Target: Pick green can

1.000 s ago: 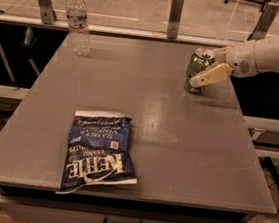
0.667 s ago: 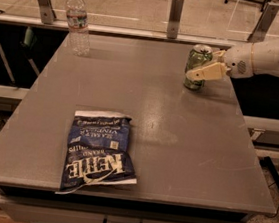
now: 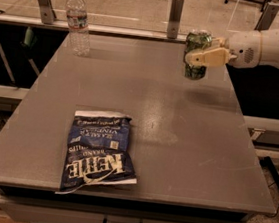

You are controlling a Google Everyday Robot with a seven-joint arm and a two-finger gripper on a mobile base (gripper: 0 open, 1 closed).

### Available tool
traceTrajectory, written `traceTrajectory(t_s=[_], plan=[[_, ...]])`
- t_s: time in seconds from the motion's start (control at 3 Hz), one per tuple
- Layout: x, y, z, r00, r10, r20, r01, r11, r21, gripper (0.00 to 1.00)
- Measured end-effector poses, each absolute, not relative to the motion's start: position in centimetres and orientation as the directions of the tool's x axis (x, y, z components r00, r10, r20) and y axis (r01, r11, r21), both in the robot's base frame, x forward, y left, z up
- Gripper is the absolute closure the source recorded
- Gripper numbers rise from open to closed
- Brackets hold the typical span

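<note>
The green can (image 3: pixel 197 49) is a small dented metallic green can with a silver top. It hangs upright in the air above the far right part of the grey table (image 3: pixel 176 138), with its shadow on the tabletop below it. My gripper (image 3: pixel 202 55) reaches in from the right on a white arm and is shut on the green can, with one tan finger (image 3: pixel 209 57) across the can's front.
A clear plastic water bottle (image 3: pixel 78 22) stands at the table's far left corner. A blue chip bag (image 3: pixel 98 150) lies flat near the front left. Metal posts (image 3: pixel 176 13) and a rail run along the far edge.
The gripper has lifted the green can off the tabletop and carried it up; earlier the can stood on the table with the gripper at it.
</note>
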State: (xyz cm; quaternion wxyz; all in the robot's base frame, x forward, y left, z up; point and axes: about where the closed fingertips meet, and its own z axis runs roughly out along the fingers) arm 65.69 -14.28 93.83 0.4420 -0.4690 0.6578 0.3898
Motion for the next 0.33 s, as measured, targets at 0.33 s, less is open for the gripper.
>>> traceTrajectory(t_s=[0.33], plan=[[65.40,-13.79,94.18,-0.167,-0.262,-0.951,-0.966,0.237,0.104,1.00]])
